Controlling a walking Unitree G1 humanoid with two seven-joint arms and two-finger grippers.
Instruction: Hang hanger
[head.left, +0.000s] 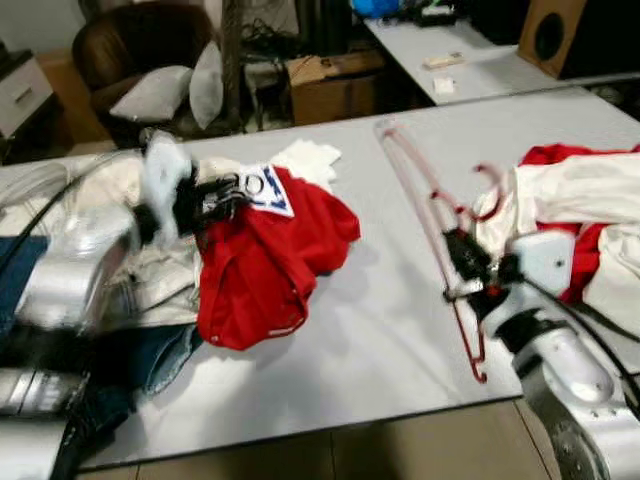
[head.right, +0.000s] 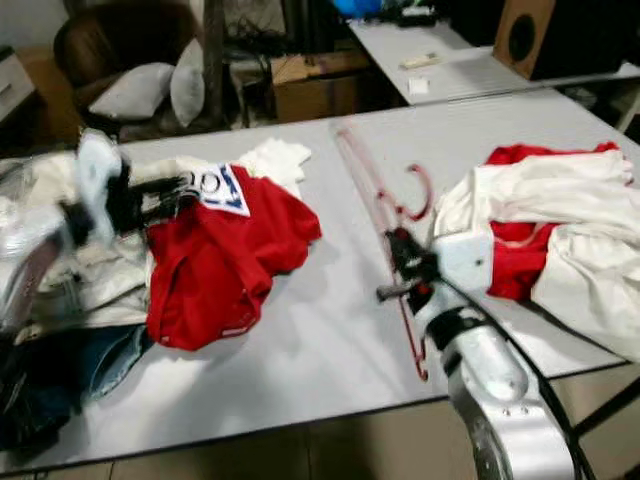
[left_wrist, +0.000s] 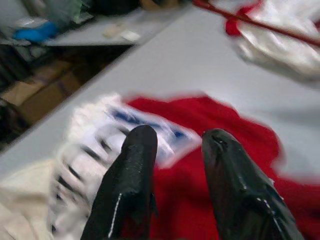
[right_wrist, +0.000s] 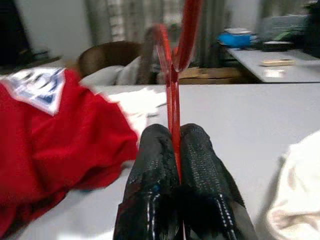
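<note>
On the wide grey table lies a crumpled red cloth garment with a white and blue patch near its collar; the patch carries dark round marks, but they are too blurred to read as letters or numbers. The left gripper is raised at the upper edge of this red garment, beside the patch, with its silver arm reaching in from the left side. In the left wrist view its two black fingers stand a moderate gap apart over the patch and the red cloth, and nothing is held between them. The thin red plastic hanger is held up off the table between the red garment and a heap of white and red clothes at the right side, with its hook near this heap. The right gripper comes from the lower right, pointing level across the table, and its fingers are pressed together on the thin red bar of the hanger. Under the left arm lie pale cloth and blue denim jeans. Behind the table stand a brown armchair with grey cushions and a brown cardboard box.
</note>
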